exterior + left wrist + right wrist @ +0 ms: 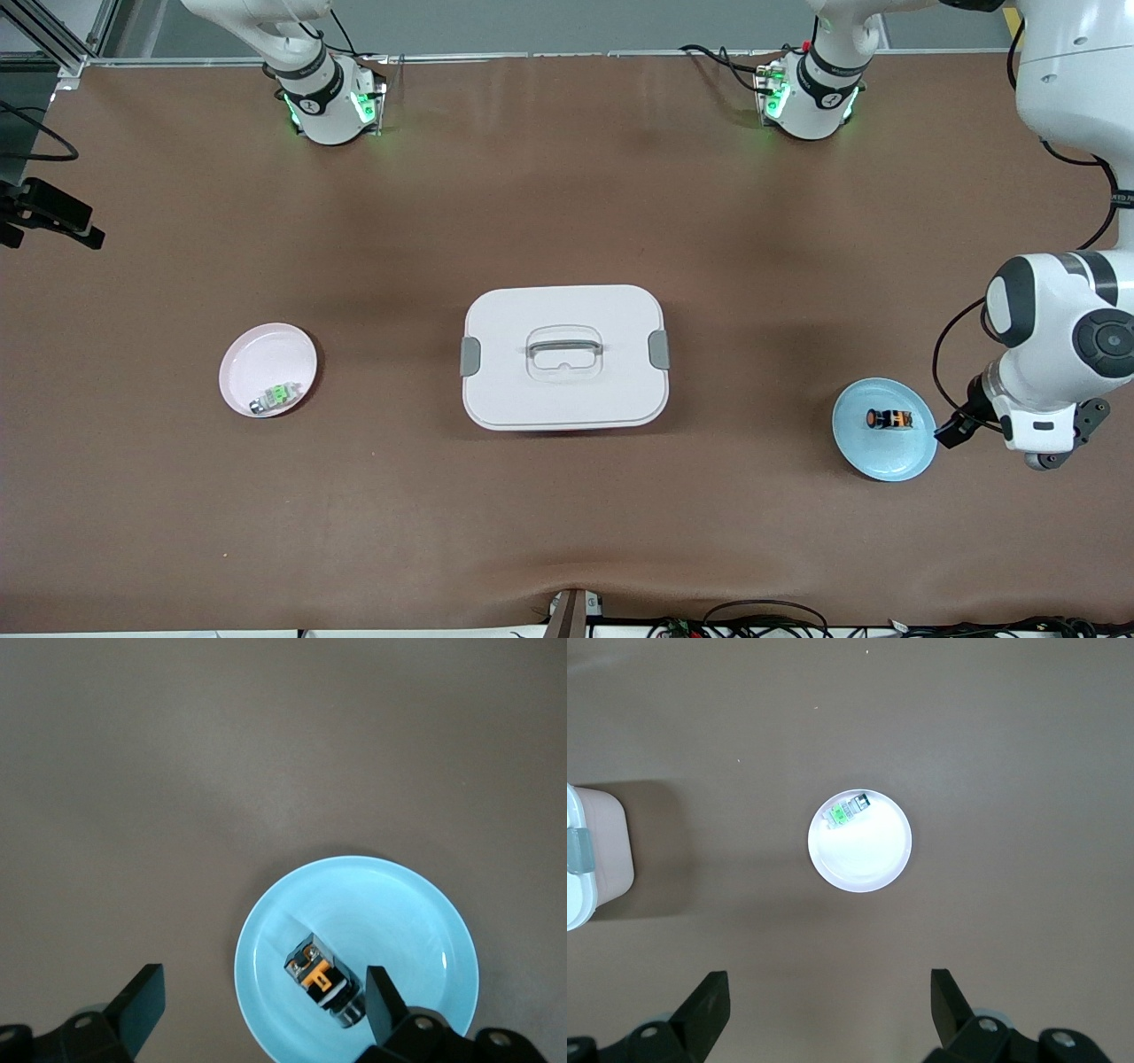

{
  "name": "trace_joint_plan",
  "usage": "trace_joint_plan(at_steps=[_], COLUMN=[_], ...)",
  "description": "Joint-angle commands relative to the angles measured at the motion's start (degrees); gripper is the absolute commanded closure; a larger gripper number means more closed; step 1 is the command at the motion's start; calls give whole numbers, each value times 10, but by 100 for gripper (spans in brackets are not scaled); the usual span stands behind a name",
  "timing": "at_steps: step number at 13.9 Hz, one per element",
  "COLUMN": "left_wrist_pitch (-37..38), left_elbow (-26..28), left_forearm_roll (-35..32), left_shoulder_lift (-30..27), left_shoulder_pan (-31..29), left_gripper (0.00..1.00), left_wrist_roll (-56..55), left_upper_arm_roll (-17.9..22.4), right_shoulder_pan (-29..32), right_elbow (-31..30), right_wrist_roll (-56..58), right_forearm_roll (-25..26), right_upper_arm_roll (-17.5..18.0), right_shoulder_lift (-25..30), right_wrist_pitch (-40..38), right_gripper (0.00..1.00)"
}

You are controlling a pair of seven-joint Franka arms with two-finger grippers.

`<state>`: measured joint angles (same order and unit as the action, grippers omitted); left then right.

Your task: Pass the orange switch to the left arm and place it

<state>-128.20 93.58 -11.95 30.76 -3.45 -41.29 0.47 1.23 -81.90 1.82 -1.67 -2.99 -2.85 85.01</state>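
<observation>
The orange switch [889, 419] lies on its side in a light blue plate [884, 452] toward the left arm's end of the table. In the left wrist view the switch [324, 983] lies on the plate [399, 912] close to one fingertip. My left gripper [959, 429] hangs open and empty over the plate's edge [262, 992]. My right gripper [829, 992] is open and empty, high over the table; it shows at the left edge of the front view. The white box [567, 306] with grey latches stands mid-table and shows in the right wrist view [594, 855].
A pink plate [266, 354] toward the right arm's end holds a small green and silver component [273, 397]; both show in the right wrist view [864, 859] [849, 811]. Cables lie along the edge nearest the camera.
</observation>
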Motion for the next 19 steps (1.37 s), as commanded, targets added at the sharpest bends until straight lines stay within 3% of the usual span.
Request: trace_joint_plan(at_steps=[1, 4, 11, 15, 19], left_wrist_pitch=[1, 1, 1, 3, 43], left_elbow=[44, 81, 130, 160, 158], left_forearm_roll=[11, 11, 54, 97, 144], left_shoulder_lift=[-47, -86, -164, -215, -264], left_shoulder_pan=[12, 13, 13, 11, 22], left_gripper=[0, 0, 0, 0, 0], left_wrist_roll=[63, 195, 250, 427, 427], left_upper_arm_roll=[18, 42, 48, 48, 46], right_shoulder_pan=[11, 11, 8, 8, 9], right_elbow=[-12, -12, -11, -10, -9], right_wrist_roll=[-5, -5, -3, -1, 0], right_forearm_roll=[-13, -13, -6, -4, -4], right_upper_arm_roll=[7, 7, 10, 10, 10], right_shoulder_lift=[14, 14, 14, 15, 15], right_wrist_pitch=[7, 7, 7, 5, -1], right_gripper=[0, 0, 0, 0, 0])
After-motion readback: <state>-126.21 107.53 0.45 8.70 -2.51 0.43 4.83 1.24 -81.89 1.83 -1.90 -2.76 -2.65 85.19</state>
